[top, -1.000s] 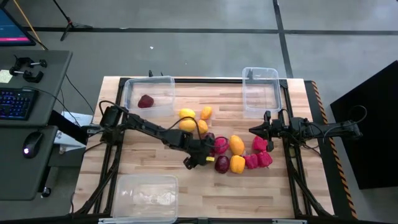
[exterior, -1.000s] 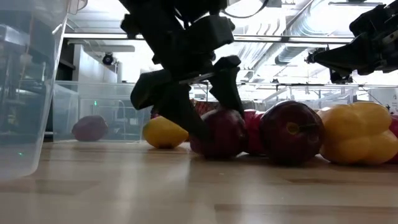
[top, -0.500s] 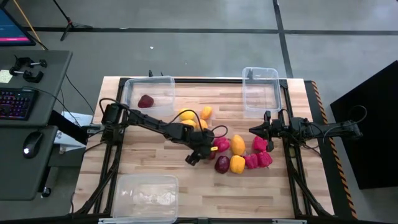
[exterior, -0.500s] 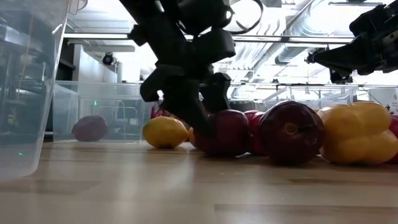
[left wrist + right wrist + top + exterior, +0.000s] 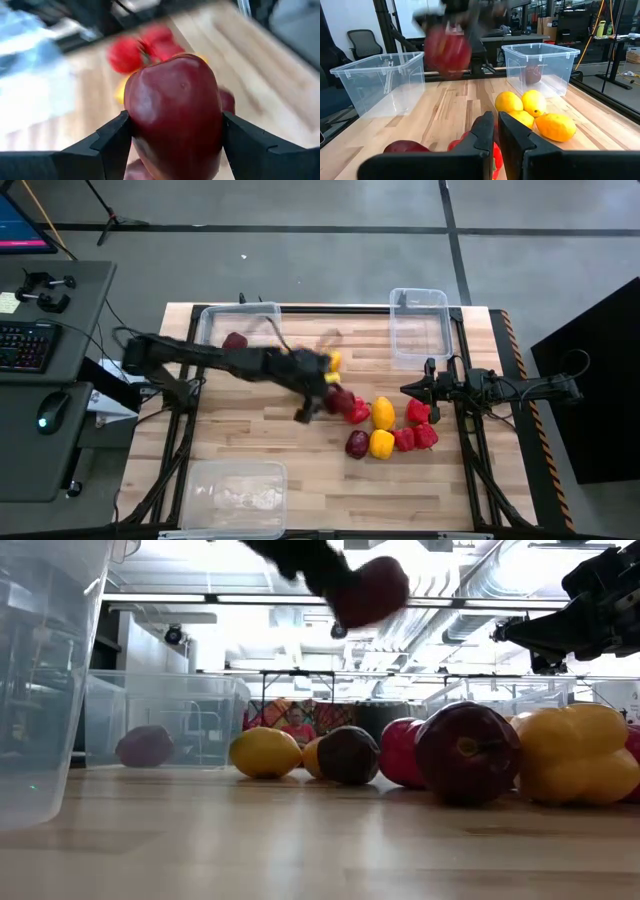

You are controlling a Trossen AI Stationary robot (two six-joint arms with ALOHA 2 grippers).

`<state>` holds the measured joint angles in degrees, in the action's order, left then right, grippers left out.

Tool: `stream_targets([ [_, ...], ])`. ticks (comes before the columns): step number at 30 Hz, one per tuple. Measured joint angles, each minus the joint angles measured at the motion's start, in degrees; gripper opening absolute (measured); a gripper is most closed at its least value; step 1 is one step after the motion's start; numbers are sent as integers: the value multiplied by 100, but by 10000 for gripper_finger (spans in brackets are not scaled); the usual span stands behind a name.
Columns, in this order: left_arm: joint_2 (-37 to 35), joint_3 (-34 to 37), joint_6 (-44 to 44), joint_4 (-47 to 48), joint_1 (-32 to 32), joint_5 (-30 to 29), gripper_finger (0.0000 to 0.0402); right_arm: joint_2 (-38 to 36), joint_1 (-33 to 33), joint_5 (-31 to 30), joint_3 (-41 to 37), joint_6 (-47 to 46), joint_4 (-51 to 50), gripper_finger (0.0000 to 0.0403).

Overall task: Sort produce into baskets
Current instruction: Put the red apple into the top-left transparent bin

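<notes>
My left gripper (image 5: 318, 375) is shut on a dark maroon round fruit (image 5: 172, 115), high above the table's middle; the fruit also shows in the low view (image 5: 368, 590), blurred. My right gripper (image 5: 408, 390) is shut and empty, hovering over the red peppers (image 5: 417, 412) at the right. The produce pile lies on the table's middle: lemons (image 5: 535, 112), yellow peppers (image 5: 382, 412), maroon fruits (image 5: 357, 443) and red peppers. Three clear tubs stand at the far left (image 5: 262, 315), far right (image 5: 420, 298) and near left (image 5: 235, 495). The far-left tub holds one maroon fruit (image 5: 235, 342). My left gripper pinches the maroon fruit between its two fingers (image 5: 107, 145), one on each of its opposite sides (image 5: 134, 120). The fruit is lifted clear, well above the table and the other produce.
A small dark fruit (image 5: 348, 755) and a lemon (image 5: 265, 752) lie on the table below the raised fruit. The far-right and near-left tubs hold nothing. Bare wood lies along the near edge (image 5: 400, 490).
My left gripper, shut on the maroon fruit at the pile's near-left side, has risen and swung toward the table's far left. The fruit has left the tabletop and now hangs clear, high above the pile.
</notes>
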<state>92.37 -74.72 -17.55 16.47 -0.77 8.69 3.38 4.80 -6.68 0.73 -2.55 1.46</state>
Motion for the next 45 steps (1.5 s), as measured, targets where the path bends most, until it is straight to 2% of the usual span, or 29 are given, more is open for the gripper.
stream_targets([
  [3, -784, -7, 299, 429, 172, -175, 241, 0, -1, -1, 0, 0, 1, 16],
  [8, -1863, -7, 255, 1966, 492, -1843, 240, -1, -1, -1, 0, 0, 1, 16],
  [11, -2238, 6, 338, 2756, 917, -2376, 240, 0, -2, -2, 0, 0, 2, 16],
  [16, -2725, 660, 842, 2985, 1987, -2516, 240, -2, 0, 0, 0, 0, 1, 16],
  [21, -2832, 1415, 1604, 3032, 3179, -3309, 241, 0, 0, -1, 0, 0, 1, 16],
  [26, -2845, 1469, 2398, 3153, 3666, -3168, 262, -2, -1, -2, 0, 0, 1, 16],
  [32, -2821, 1469, 1887, 3285, 3839, -2336, 271, 0, -1, 0, 0, 0, 2, 16],
  [37, -2723, 1469, 1971, 3306, 3965, -2224, 277, -1, -2, -1, 0, 0, 1, 16],
  [42, -2702, 1469, 2007, 3335, 4104, -1823, 313, -1, -1, -2, 0, 0, 0, 16],
  [45, -2703, 1469, 2030, 3340, 4130, -1782, 339, 0, -2, -1, 0, 0, 2, 16],
])
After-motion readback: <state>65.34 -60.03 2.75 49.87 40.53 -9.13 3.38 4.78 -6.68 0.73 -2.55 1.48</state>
